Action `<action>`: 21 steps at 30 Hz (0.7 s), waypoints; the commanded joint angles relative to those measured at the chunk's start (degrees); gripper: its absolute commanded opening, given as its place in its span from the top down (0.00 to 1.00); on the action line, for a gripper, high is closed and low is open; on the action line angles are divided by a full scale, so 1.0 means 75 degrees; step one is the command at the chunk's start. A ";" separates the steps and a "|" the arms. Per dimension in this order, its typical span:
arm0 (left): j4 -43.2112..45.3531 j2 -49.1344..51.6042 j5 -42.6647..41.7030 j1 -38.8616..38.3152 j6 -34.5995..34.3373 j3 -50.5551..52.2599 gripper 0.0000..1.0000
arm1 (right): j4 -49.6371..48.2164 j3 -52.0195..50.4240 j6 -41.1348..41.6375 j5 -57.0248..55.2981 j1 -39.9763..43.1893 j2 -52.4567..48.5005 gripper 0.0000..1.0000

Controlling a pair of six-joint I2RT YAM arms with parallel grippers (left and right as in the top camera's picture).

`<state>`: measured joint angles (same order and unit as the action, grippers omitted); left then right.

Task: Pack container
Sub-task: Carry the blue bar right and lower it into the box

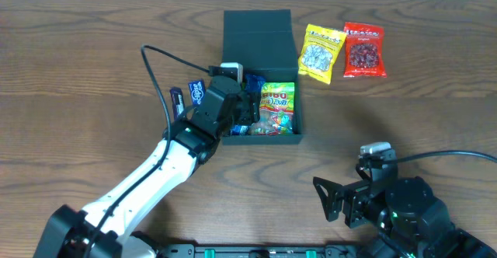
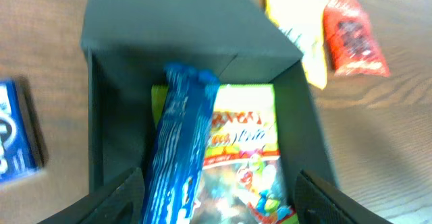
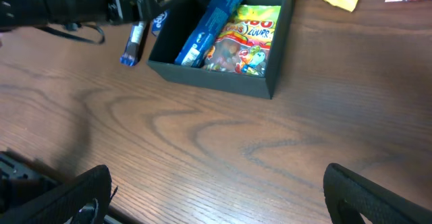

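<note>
Overhead: the container (image 1: 256, 29) sits on the table (image 1: 93, 40), left jaws above its left half. Left wrist: those jaws stand parted, with the blue packet (image 2: 179, 156) apparently loose between them, leaning on the gummy bag (image 2: 246, 136); lift straight up, clear of it. Right wrist: right jaws wide, empty.

L pincer (image 2: 219, 180) spread wide, R pincer (image 3: 217, 177) spread wide

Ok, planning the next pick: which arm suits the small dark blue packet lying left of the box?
Probably left. The left gripper is open over the dark green-black square box, beside the small dark blue packet; the right gripper, open too, sits across the wooden table.
</note>
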<state>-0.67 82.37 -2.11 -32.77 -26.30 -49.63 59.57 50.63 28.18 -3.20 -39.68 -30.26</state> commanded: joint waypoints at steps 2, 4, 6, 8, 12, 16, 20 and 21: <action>0.0245 -0.0251 0.0009 0.0009 0.0484 -0.0122 0.50 | 0.0012 0.0044 -0.0082 -0.0055 -0.0067 0.0026 0.01; 0.0452 -0.0137 -0.0449 -0.0035 0.0484 -0.0122 0.89 | 0.0012 0.0044 -0.0082 -0.0055 -0.0067 0.0026 0.01; 0.0714 0.0070 -0.0519 -0.0105 0.0484 -0.0122 0.94 | 0.0012 0.0044 -0.0082 -0.0055 -0.0067 0.0026 0.01; 0.1014 0.0376 -0.0527 -0.0157 0.0472 -0.0119 0.94 | 0.0012 0.0044 -0.0082 -0.0055 -0.0067 0.0026 0.01; 0.1947 0.1061 -0.0527 -0.0207 0.0481 -0.0122 0.94 | 0.0012 0.0044 -0.0082 -0.0055 -0.0067 0.0026 0.01; 0.2416 0.1533 -0.0516 -0.0239 0.0481 -0.0122 0.94 | 0.0012 0.0044 -0.0082 -0.0055 -0.0067 0.0026 0.01; 0.2512 0.1999 -0.0440 -0.0312 0.0647 -0.0122 0.94 | 0.0012 0.0044 -0.0082 -0.0055 -0.0067 0.0026 0.01; 0.2573 0.2113 -0.0335 -0.0353 0.0825 -0.0122 0.94 | 0.0012 0.0044 -0.0082 -0.0055 -0.0067 0.0026 0.01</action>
<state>18.04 96.38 -5.87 -34.72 -23.07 -49.65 59.57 50.63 28.18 -3.20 -39.68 -30.26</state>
